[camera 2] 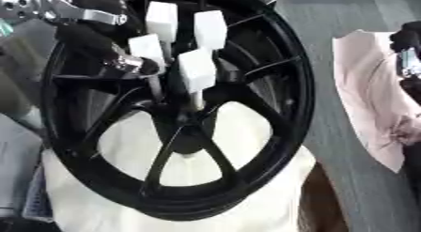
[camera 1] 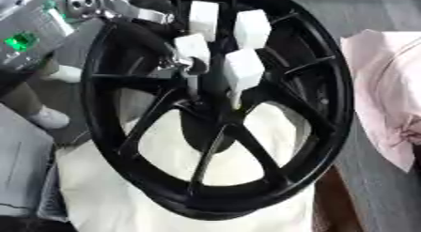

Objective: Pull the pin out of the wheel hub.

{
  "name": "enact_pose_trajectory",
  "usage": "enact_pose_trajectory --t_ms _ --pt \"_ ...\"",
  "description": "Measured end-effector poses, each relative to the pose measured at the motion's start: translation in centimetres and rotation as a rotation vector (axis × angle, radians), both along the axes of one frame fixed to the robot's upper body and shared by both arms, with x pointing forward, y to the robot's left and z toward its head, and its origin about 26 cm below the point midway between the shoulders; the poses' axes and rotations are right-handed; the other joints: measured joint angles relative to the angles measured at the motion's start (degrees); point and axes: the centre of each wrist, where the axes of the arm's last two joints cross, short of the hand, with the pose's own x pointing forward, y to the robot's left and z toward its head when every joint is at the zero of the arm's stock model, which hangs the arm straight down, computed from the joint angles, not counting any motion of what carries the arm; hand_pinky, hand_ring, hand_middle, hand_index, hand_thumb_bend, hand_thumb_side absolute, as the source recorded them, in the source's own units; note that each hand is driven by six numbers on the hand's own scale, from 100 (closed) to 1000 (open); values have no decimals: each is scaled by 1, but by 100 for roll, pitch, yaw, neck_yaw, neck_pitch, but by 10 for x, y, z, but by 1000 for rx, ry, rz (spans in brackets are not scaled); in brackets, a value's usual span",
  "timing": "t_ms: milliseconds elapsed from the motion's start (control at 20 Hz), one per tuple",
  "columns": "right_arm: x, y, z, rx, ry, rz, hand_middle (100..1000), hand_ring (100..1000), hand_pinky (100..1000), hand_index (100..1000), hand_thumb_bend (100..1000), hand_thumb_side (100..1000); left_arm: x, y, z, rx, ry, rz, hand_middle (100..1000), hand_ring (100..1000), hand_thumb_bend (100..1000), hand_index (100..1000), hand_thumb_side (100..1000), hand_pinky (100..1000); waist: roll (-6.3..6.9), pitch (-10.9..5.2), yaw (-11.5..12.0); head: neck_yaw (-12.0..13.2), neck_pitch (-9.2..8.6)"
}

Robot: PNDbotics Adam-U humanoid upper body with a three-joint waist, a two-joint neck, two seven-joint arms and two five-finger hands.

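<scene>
The left hand (camera 1: 177, 52), white-padded fingers spread open, reaches for a thin metal pin (camera 1: 237, 100) at the hub just below it, in the black spoked alloy wheel (camera 1: 329, 85). An off-axis pull could jam the pin or tip the wheel on its white cloth (camera 1: 98, 189).
</scene>
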Motion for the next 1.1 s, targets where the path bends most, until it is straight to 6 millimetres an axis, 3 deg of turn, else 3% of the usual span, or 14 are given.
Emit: enact_pose_trajectory --t_ms 50,100,150,250,500,750,1100 --pt "0 0 0 0 0 0 576 682 689 671 100 322 0 -1 -1 3 0 -4 592 614 288 788 1000 665 3 3 0 0 0" --pt "0 0 0 0 1 0 576 682 689 671 100 322 0 -2 -1 4 0 -9 589 611 278 783 1000 662 8 3 1 0 0" --pt "0 0 0 0 1 0 576 682 689 671 100 323 0 -3 -1 5 0 -13 558 582 180 744 967 631 12 3 2 0 0" --pt "0 0 0 0 1 -2 576 683 690 671 100 324 -1 -5 -1 7 1 -20 528 557 110 714 870 602 14 3 8 0 0" --pt "-1 -1 0 -1 2 -6 577 683 690 671 100 326 -3 -7 -1 -2 10 -16 418 465 100 626 613 493 14 3 11 1 0" --pt "0 -2 -1 0 6 -7 577 684 690 672 100 329 -6 -4 4 -42 18 -2 350 404 100 551 288 425 13 3 30 1 0" --pt "0 -2 -2 1 9 -10 578 684 691 671 100 326 -17 10 17 -149 51 11 287 350 100 458 282 378 14 1 45 -2 0"
